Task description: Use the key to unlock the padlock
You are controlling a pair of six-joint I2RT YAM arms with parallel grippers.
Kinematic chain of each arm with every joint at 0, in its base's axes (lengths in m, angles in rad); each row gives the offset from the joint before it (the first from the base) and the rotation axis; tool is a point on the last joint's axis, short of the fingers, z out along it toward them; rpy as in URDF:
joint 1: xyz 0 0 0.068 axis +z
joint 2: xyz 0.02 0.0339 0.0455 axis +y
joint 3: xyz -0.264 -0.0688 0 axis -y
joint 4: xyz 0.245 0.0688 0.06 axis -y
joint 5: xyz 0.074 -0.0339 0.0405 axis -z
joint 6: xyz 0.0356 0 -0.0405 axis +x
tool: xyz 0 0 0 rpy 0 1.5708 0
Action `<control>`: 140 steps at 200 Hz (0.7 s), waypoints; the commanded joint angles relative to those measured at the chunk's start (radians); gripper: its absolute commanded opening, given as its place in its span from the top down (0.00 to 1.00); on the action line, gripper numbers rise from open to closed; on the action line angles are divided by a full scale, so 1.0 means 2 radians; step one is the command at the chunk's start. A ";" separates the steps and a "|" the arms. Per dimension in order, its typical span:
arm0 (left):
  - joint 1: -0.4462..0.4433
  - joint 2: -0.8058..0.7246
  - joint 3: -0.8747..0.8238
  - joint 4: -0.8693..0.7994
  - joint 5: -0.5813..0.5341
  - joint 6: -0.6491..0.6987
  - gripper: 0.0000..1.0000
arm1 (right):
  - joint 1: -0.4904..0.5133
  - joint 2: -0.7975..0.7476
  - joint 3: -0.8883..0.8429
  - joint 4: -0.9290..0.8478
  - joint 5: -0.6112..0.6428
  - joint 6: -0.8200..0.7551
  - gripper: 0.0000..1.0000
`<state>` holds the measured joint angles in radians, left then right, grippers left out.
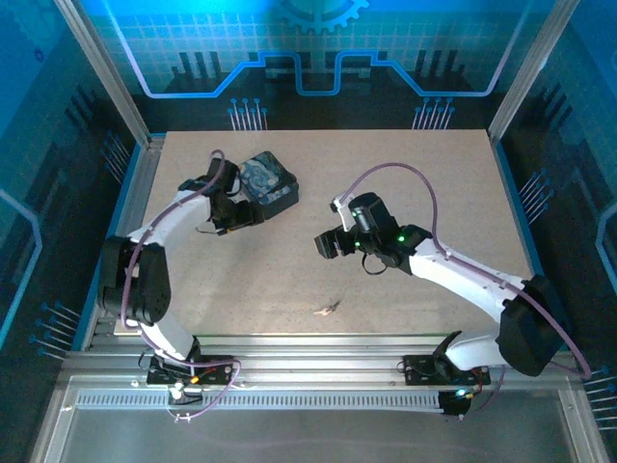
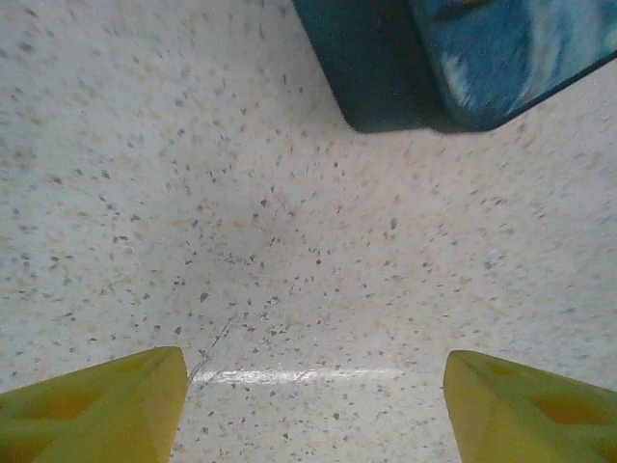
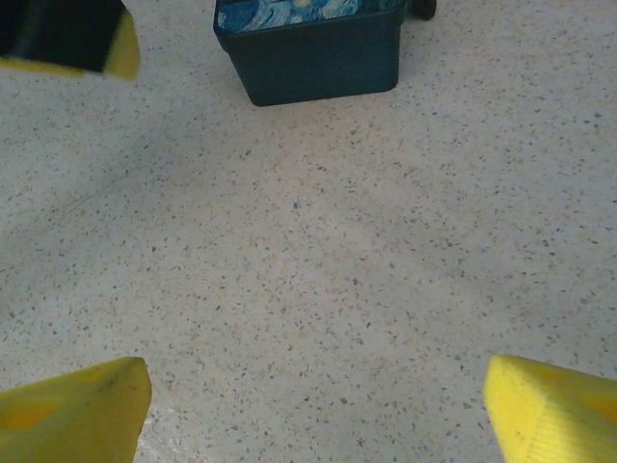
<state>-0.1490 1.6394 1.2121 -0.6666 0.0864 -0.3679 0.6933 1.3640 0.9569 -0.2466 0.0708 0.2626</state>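
Observation:
The key is a tiny pale sliver lying on the table near the front edge, between the two arms. I cannot make out the padlock; a small dark bit peeks past the tin at the top edge of the right wrist view, and I cannot tell what it is. My left gripper stands open just in front of the tin, with bare table between its yellow fingers. Mid-table, my right gripper is open and points toward the tin, well behind the key.
A dark blue swirl-patterned tin sits at the back left of the speckled table. One finger of the left gripper shows beside it. Metal frame posts and rails border the table.

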 commanded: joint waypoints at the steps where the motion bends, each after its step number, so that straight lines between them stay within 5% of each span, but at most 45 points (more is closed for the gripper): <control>1: 0.026 -0.010 0.027 0.012 0.027 -0.014 0.23 | 0.005 0.008 0.012 -0.006 -0.013 0.012 0.10; 53: 0.082 0.104 0.137 0.045 0.050 -0.075 0.18 | 0.005 -0.011 -0.004 -0.012 -0.014 0.014 0.11; 140: 0.080 0.285 0.327 -0.045 0.084 -0.009 0.21 | 0.005 -0.030 -0.022 -0.018 -0.017 0.017 0.11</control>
<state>0.0250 2.1704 1.7992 -0.6476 0.2077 -0.4599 0.6933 1.3190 0.9260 -0.2646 0.0582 0.2813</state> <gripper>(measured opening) 0.801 0.894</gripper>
